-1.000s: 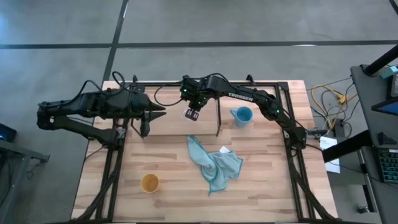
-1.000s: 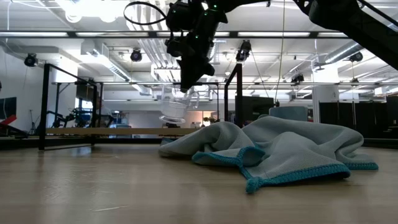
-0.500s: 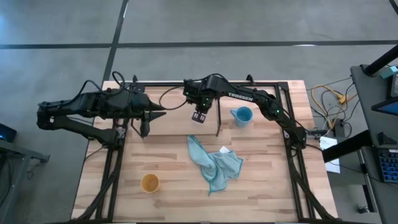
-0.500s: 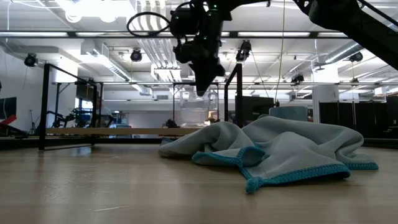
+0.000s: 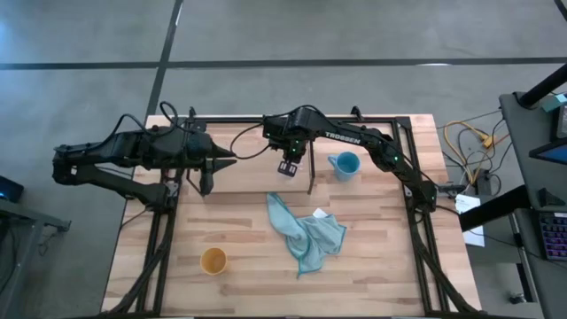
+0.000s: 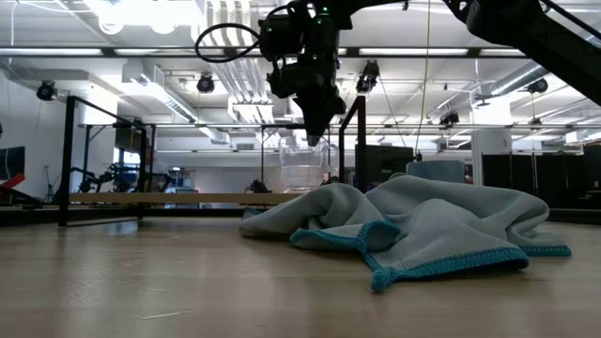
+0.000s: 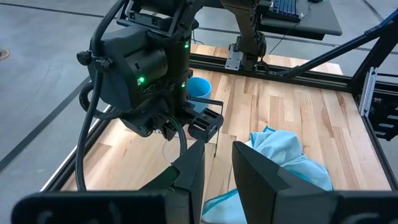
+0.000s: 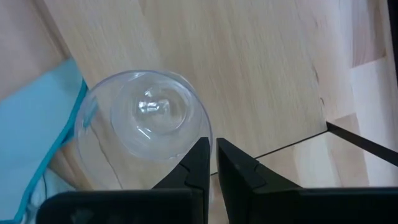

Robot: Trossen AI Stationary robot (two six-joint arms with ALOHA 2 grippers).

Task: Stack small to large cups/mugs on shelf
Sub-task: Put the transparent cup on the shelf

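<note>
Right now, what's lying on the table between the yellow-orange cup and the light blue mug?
The crumpled teal cloth lies between the yellow-orange cup and the light blue mug, as the high view shows.

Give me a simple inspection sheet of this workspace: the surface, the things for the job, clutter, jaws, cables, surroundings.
Surface: light-wood tabletop in a black frame.
Shelf: low board at the table's back, black upright rod on it.
Clear glass cup: pinched at its rim by the right gripper, over the shelf beside the rod.
Light blue mug: on the table, right of the rod.
Yellow-orange cup: at the table's front left, upright.
Clutter: crumpled teal cloth mid-table.
Left gripper: over the shelf's left part, jaws slightly apart, empty.
Cables: yellow and dark leads on the floor, right.
Surroundings: grey concrete floor; desk with keyboard at right.
</note>
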